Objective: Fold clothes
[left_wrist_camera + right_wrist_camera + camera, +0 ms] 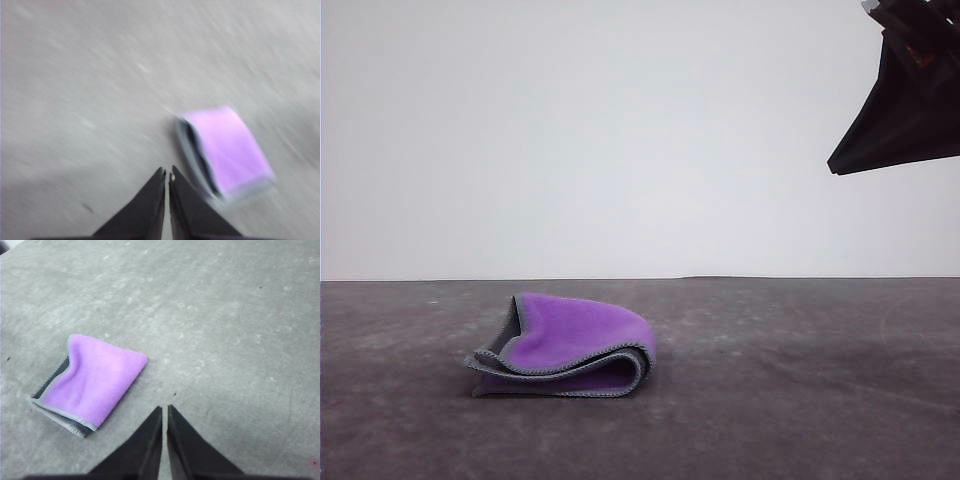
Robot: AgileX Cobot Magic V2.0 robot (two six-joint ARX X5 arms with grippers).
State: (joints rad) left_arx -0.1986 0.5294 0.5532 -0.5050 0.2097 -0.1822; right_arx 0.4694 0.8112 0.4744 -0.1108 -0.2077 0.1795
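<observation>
I read the clothes [565, 347] as already folded: the cloth lies on the grey counter [800, 400] as a small stacked packet, purple face up, grey stitched edging showing along the layered open edge and a strip of the charcoal face peeking out at one side. It sits toward the left of the counter's middle, well back from the near edge, and the top layer bulges a little instead of lying flat, so my judgement is that the fold is loose but done or nearly so.

Both arms look clear of it, the right parked and the left moving, which makes sense if nothing needs holding. The right end effector [164, 412] has its fingers pressed almost together with nothing between them; it hangs above bare counter, the packet lying apart from it, off to one side of the tips. In the front view I see that arm high over the counter's right side, far from the cloth. The left end effector [167, 174] is likewise closed to a thin slit and empty, with the packet near its tips but not touching; that picture is blurred.
</observation>
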